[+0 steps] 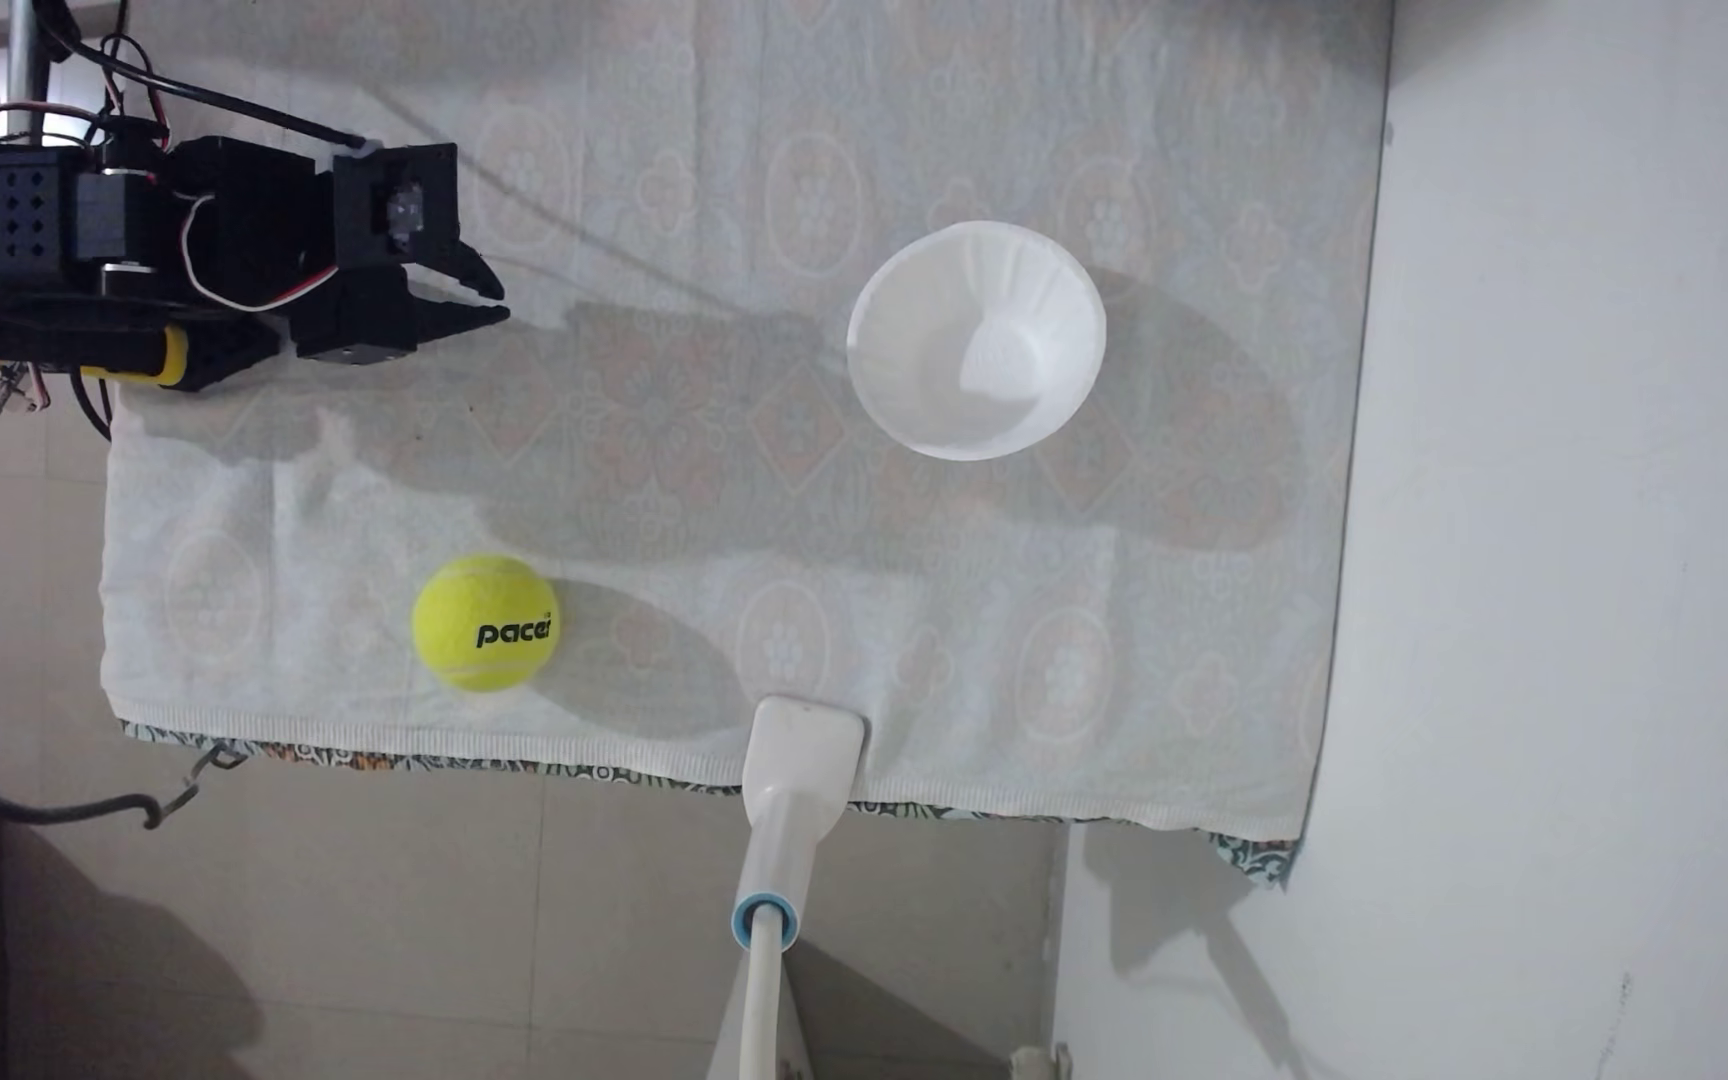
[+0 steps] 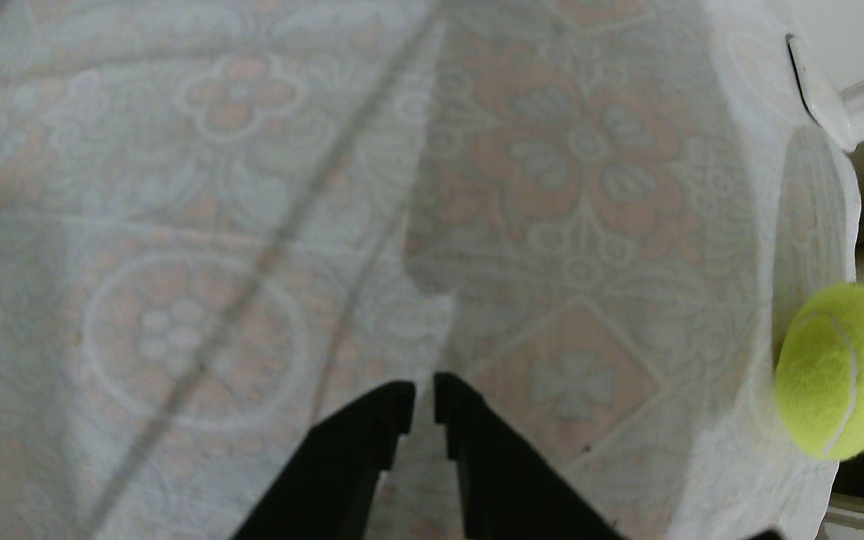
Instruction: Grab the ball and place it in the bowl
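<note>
Swinging the nearly closed gripper (image 1: pixel 498 299) toward the ball (image 1: pixel 486 623) calls for spreading its fingers wide first, judging from the fixed view.

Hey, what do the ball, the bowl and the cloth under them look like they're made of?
Ball: felt over what is probably rubber; a fuzzy, matte yellow-green nap with a pale seam.
Bowl: likely thin paper or foam; matte white, with crimped, fluted walls.
Cloth: seemingly a woven towel; a soft, pale surface with a faded floral pattern and a ribbed hem.
</note>
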